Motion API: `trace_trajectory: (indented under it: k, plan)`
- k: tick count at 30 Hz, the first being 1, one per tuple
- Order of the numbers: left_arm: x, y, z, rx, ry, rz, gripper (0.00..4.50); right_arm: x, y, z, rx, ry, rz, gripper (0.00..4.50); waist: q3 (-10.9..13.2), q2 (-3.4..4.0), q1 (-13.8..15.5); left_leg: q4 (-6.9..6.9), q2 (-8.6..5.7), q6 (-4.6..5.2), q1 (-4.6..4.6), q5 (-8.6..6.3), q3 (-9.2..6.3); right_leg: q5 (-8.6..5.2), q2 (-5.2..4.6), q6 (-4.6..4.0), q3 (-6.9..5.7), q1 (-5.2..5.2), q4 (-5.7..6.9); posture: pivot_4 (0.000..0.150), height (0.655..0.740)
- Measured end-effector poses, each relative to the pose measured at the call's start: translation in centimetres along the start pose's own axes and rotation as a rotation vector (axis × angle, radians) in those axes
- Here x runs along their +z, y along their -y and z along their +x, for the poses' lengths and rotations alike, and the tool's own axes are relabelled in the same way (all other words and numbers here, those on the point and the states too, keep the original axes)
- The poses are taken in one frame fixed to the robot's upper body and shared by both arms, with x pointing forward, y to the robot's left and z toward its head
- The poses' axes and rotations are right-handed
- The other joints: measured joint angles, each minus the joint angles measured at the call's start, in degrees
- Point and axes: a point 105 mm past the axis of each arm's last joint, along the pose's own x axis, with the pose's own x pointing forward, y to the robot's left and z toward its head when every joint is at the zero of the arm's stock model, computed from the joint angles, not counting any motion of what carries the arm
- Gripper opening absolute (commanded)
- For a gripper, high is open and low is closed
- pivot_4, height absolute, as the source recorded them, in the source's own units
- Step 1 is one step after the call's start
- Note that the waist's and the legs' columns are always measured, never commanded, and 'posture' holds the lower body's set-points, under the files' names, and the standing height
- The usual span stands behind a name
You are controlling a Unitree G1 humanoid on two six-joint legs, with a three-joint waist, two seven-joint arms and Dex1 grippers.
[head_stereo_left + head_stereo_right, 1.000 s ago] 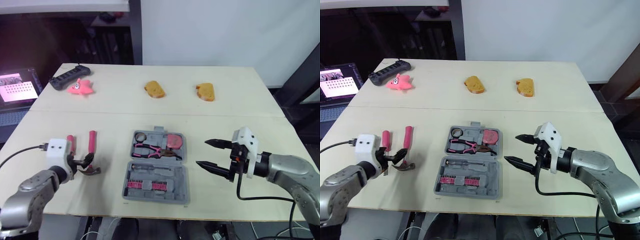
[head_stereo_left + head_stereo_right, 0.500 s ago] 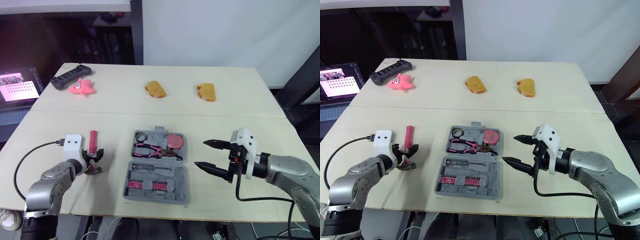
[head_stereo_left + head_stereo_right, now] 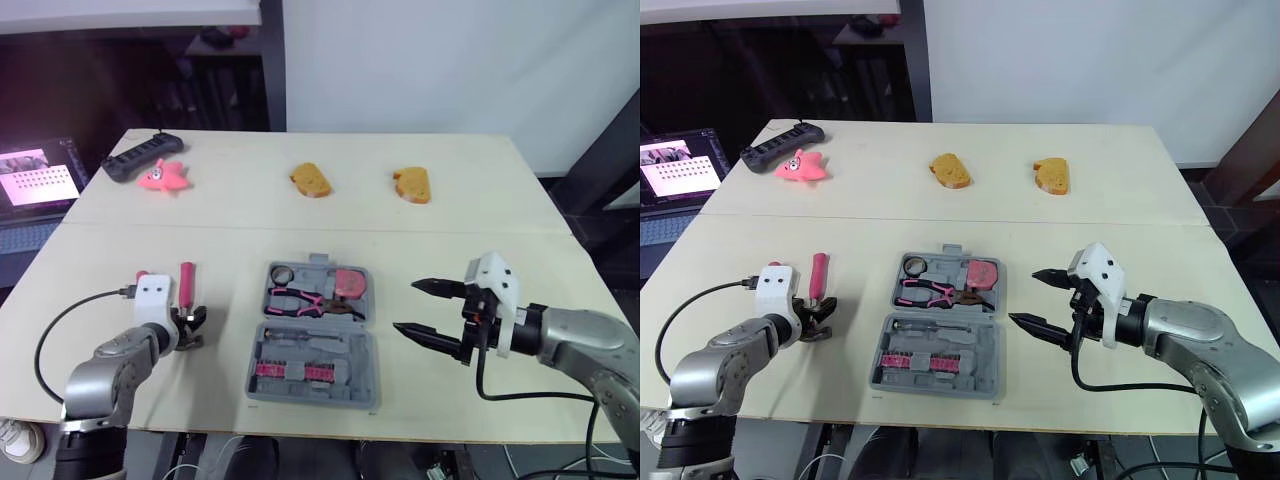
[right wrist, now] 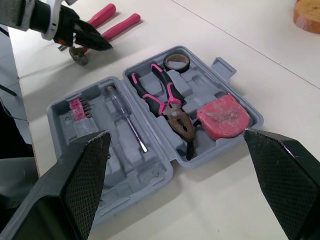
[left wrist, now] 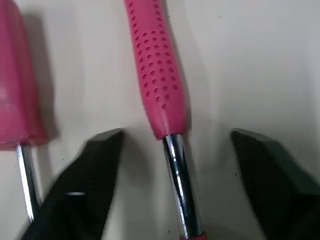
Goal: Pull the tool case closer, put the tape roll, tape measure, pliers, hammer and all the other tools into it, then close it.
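**Item: hammer (image 5: 160, 100).** It lies flat on the desk (image 3: 300, 225), to the left of the tool case (image 3: 352, 362) and well apart from it. Its pink grip points away from us and its head is nearest.

**Left hand (image 5: 176, 136).** It is spread wide and holds nothing. Its fingers (image 5: 95, 170) stand on either side of the bare steel shaft, just below the grip.

**Right hand (image 3: 406, 306).** It is likewise wide open and empty, hanging just beside the case's right edge.

**Tool case.** It lies open at mid-desk and already holds:
- the tape roll (image 4: 176, 61)
- the pliers (image 4: 165, 100)
- the tape measure (image 4: 223, 116)
- a screwdriver (image 4: 127, 120)
- a bit set (image 4: 77, 107)

**Also loose.** A second pink-handled tool (image 5: 17, 100) lies just beside the hammer.

**Handling note.** We judge the step in hand to be grasping the hammer.
- We should centre the shaft between the fingers before closing, since the smooth steel may slip or roll.
- A hold this near the head should balance well, so we keep it.
- We lower until the fingertips meet the desk, then close firmly.
- We keep the outer finger from snagging the neighbouring tool.
- We lift level and carry the hammer over the case wall rather than dragging it.
- Which recess suits the hammer we cannot tell.
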Motion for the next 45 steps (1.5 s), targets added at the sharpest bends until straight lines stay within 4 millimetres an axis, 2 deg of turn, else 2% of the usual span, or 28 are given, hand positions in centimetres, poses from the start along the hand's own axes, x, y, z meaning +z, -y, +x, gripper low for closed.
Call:
trace_trajectory:
  k: [1, 4, 10, 15, 21, 25, 32, 33, 40, 42, 45]
  plan:
    - [0.0, 0.1, 0.0, -0.002, -0.001, 0.000, 1.56, 0.0, 0.0, 0.0, -0.001, 0.001, -0.001, 4.50, -0.01, 0.01, 0.10, 0.00, 0.00, 0.00, 0.00, 0.00, 0.00, 0.00, 0.00, 0.00, 0.00, 0.01, 0.00, 0.150, 0.7400]
    - [-0.1, 0.3, 0.0, -0.011, -0.003, -0.004, 0.05, 0.1, 0.1, 0.0, -0.005, 0.002, -0.004, 4.50, -0.03, 0.05, 0.42, 0.02, -0.01, 0.00, 0.02, 0.00, 0.00, 0.00, 0.00, 0.00, 0.00, 0.06, -0.01, 0.150, 0.7400]
    - [0.0, 0.7, 0.2, -0.017, -0.008, -0.012, 0.01, 0.4, 0.2, 0.2, -0.013, 0.006, -0.014, 4.50, -0.08, 0.14, 0.60, 0.02, -0.01, 0.00, 0.04, 0.00, 0.00, 0.00, 0.00, 0.00, 0.00, 0.08, -0.02, 0.150, 0.7400]
    - [0.0, 1.8, -0.1, -0.058, -0.003, -0.009, 0.01, 0.3, 0.3, 0.2, -0.023, 0.004, -0.014, 4.50, -0.08, 0.14, 1.52, 0.03, -0.02, -0.01, 0.00, 0.00, -0.01, 0.00, -0.01, 0.00, 0.00, 0.07, -0.06, 0.150, 0.7400]
    - [-1.6, 4.3, -2.4, -0.127, -0.049, 0.002, 0.01, -0.2, 0.3, 0.1, -0.029, -0.011, 0.003, 4.50, -0.07, 0.11, 1.38, 0.02, -0.01, -0.01, -0.01, 0.00, -0.01, 0.00, 0.00, 0.00, 0.00, 0.05, -0.08, 0.150, 0.7400]
    - [-2.6, 5.3, -3.4, -0.145, -0.075, 0.011, 0.01, -0.3, 0.0, 0.1, -0.029, -0.014, 0.001, 4.50, -0.07, 0.11, 1.36, 0.03, -0.01, -0.01, 0.00, 0.00, -0.01, 0.00, 0.00, 0.00, 0.00, 0.06, -0.08, 0.150, 0.7400]
    - [-2.8, 5.2, -3.2, -0.138, -0.070, 0.048, 0.01, -0.4, -0.1, 0.3, -0.025, -0.021, -0.003, 4.50, -0.09, 0.14, 1.41, 0.03, -0.01, -0.01, 0.03, 0.00, -0.01, -0.01, 0.00, -0.02, 0.00, 0.09, -0.09, 0.150, 0.7400]
    - [-2.8, 5.2, -3.2, -0.140, -0.070, 0.051, 0.96, -0.4, -0.1, 0.4, -0.025, -0.023, -0.003, 4.50, -0.10, 0.15, 1.41, 0.03, -0.01, -0.01, 0.03, 0.00, -0.01, -0.01, 0.00, -0.02, 0.00, 0.09, -0.09, 0.150, 0.7400]
    - [-2.6, 6.0, -3.2, -0.186, -0.057, 0.052, 4.33, -0.4, 0.0, 0.5, -0.028, -0.027, -0.010, 4.50, -0.12, 0.19, 1.32, 0.02, -0.01, -0.01, 0.06, 0.01, -0.01, -0.01, 0.02, -0.02, 0.00, 0.09, -0.08, 0.150, 0.7400]
    - [-2.3, 5.7, -3.4, -0.187, -0.059, 0.049, 4.47, -0.4, 0.0, 0.5, -0.028, -0.027, -0.009, 4.50, -0.12, 0.18, 1.14, 0.01, 0.00, -0.01, 0.06, 0.01, -0.01, -0.01, 0.03, -0.02, 0.00, 0.08, -0.08, 0.150, 0.7400]
    - [-1.4, 3.7, -4.1, -0.160, -0.070, 0.071, 4.47, -0.4, 0.0, 0.5, -0.030, -0.027, -0.009, 4.50, -0.07, 0.11, 1.14, 0.00, 0.01, -0.01, -0.01, 0.00, -0.03, -0.01, 0.05, -0.02, 0.00, 0.00, -0.06, 0.150, 0.7400]
